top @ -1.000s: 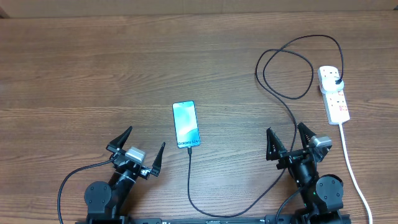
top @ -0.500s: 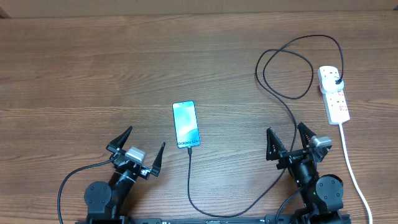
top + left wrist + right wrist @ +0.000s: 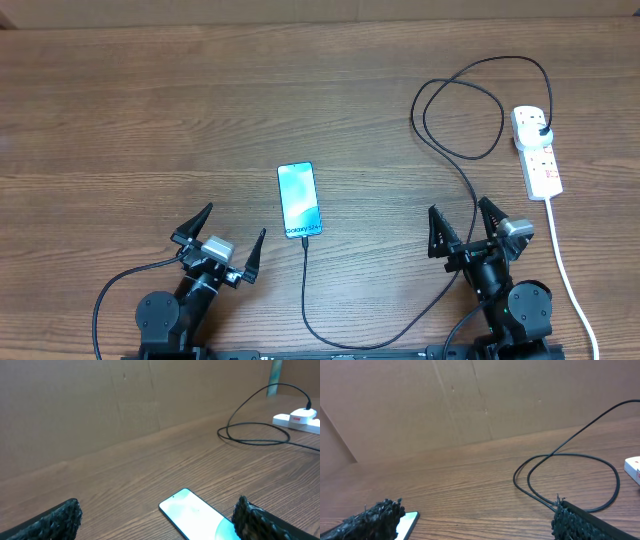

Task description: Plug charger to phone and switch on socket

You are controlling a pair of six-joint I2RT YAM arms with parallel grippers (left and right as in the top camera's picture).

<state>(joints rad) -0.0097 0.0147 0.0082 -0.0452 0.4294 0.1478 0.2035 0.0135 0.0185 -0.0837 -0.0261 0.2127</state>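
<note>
Phone [image 3: 299, 200]: lies flat, screen up, near the middle of the wooden surface [image 3: 150, 120], with its "Galaxy S24" end toward the robot.

Charger [image 3: 305, 290]: the thin black cable meets the phone's near end and runs toward the robot base. It then swings right past the right arm, loops at the far right and ends at a white plug [image 3: 541, 131] seated in the socket [image 3: 541, 170].

Socket: a white power strip near the right edge, with its white cord [image 3: 562, 262] trailing toward the robot. Switch position cannot be told.

Left end effector [image 3: 235, 222]: released, jaws wide apart, grasping nothing, near-left of the phone.

Right end effector [image 3: 457, 207]: released, jaws spread, grasping nothing, with the cable running close by.
</note>
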